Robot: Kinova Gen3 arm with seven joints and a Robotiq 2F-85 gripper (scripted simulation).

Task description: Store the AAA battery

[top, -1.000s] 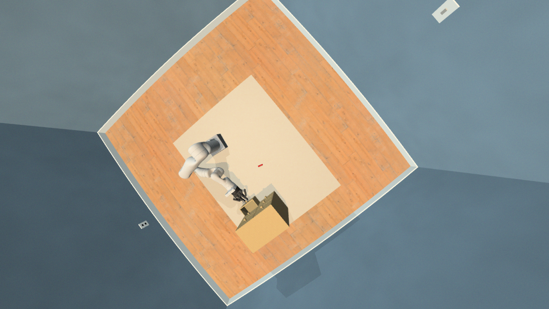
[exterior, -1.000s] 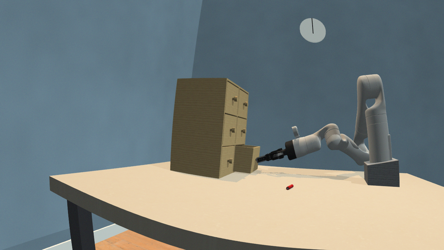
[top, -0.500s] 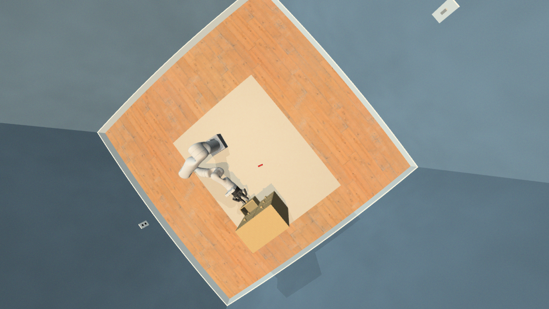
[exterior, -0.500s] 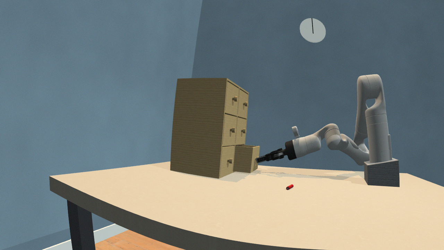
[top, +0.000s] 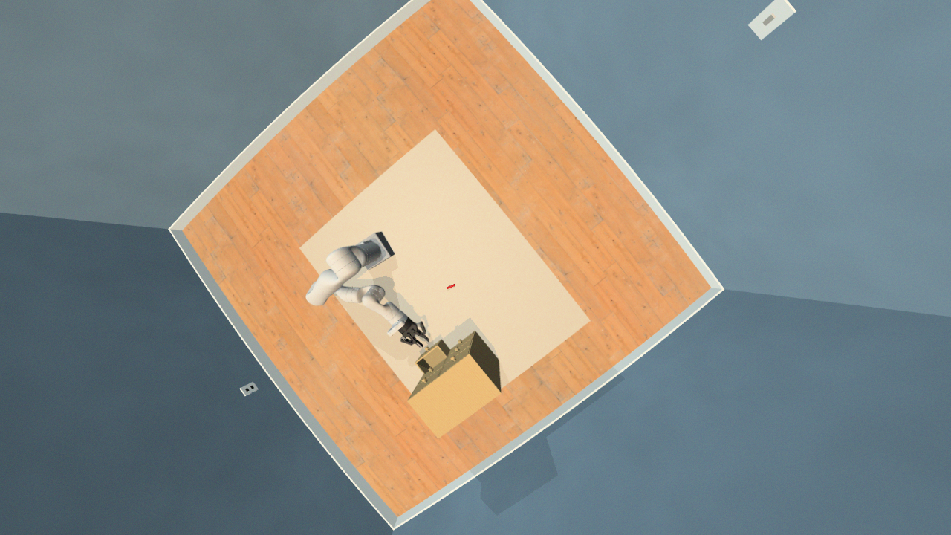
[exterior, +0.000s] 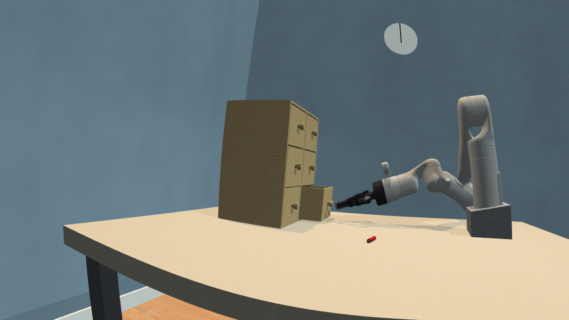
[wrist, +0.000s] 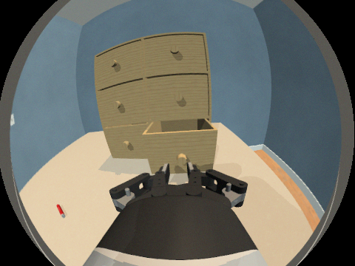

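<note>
Tan wood forms the six-drawer chest [top: 458, 394] [exterior: 254, 159] [wrist: 159, 59], at left in the exterior view, its drawer [top: 433, 357] [exterior: 311, 202] [wrist: 159, 148] pulled out at 4 o'clock. Next, the gripper [top: 425, 342] [exterior: 338, 205] [wrist: 178, 168] points toward the knob [exterior: 330, 203] [wrist: 182, 159], released, fingers partly apart and holding nothing. Between 4 and 5 o'clock from it, the red battery [top: 450, 286] [exterior: 371, 239] [wrist: 60, 210] lies on the bench [top: 465, 199] [exterior: 238, 262] [wrist: 48, 181]. The arm's base [top: 386, 242] [exterior: 491, 226] stands at 3 o'clock.

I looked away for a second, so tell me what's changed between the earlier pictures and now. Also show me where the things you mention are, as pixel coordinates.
The gripper [top: 426, 337] [exterior: 336, 205] [wrist: 178, 168] has let go of the open drawer's knob [exterior: 330, 203] [wrist: 182, 159] and backed off a little toward the arm's base. The drawer [exterior: 312, 202] [wrist: 181, 145] remains pulled out, and the red battery [top: 450, 286] [exterior: 371, 239] [wrist: 61, 210] lies where it was.
</note>
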